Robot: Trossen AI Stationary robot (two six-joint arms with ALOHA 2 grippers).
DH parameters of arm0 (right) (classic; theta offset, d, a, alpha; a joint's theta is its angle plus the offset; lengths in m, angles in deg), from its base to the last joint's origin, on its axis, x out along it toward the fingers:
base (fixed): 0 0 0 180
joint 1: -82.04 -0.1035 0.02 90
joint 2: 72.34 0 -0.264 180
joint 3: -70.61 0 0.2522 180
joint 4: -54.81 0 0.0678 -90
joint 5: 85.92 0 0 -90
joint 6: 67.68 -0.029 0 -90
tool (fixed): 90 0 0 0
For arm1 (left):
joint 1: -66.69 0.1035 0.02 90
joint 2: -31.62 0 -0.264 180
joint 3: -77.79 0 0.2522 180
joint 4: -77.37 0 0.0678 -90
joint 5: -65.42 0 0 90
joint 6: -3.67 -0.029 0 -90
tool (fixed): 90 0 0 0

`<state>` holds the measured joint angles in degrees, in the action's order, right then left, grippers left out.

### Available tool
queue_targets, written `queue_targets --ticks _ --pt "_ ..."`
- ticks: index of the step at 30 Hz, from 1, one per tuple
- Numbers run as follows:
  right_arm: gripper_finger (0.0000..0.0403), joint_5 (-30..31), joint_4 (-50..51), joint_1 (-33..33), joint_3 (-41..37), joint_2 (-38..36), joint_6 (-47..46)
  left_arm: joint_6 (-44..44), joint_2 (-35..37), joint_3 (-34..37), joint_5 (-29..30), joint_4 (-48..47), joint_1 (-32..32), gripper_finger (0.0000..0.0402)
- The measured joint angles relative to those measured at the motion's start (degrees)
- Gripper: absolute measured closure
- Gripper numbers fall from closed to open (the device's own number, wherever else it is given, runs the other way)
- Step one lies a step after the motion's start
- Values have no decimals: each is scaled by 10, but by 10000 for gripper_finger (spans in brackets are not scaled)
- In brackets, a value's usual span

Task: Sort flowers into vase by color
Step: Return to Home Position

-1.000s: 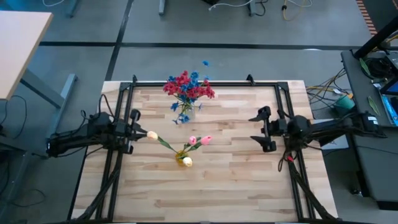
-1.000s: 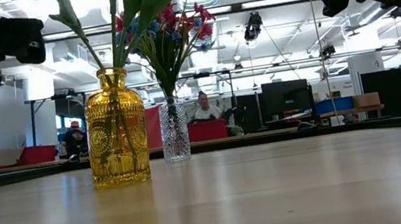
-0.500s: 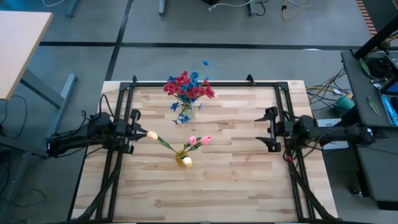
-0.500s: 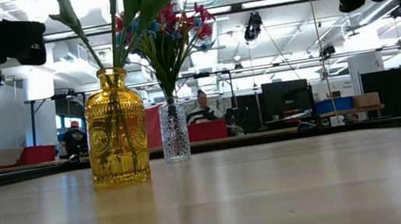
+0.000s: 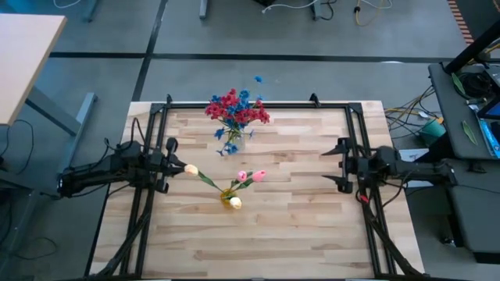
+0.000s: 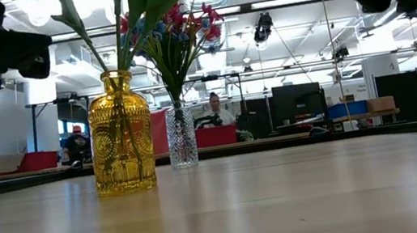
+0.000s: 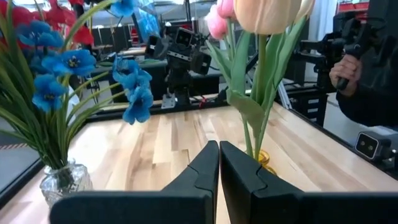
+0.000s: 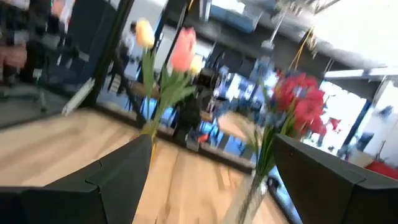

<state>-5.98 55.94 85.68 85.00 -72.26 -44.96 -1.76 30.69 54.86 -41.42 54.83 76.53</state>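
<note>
Red and blue flowers [image 5: 237,109] stand in the clear vase [image 6: 182,141] at upper centre of the bench [image 5: 297,218], with tulips [image 5: 250,176] in the yellow vase [image 6: 121,137] mid-frame. The left tool [image 5: 172,165], at left, is pressed together, while the right tool [image 5: 334,165], at right, is spread apart. The stems look light and bendy, probably best gripped mid-stem.

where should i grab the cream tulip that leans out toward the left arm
Probably on the bare green stem, midway between the bud of the cream tulip and the yellow vase. Come from the left gripper side: the stem slants out that way, away from the pink tulips, so that stretch looks clear.
</note>
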Motion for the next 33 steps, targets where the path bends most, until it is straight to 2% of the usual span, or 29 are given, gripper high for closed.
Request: queue_targets --ticks 13,33 --pt "78 11 37 0 0 12 -52 2 -7 0 -1 4 0 401" --pt "78 11 38 0 0 15 -52 2 -9 -1 -1 4 0 401"
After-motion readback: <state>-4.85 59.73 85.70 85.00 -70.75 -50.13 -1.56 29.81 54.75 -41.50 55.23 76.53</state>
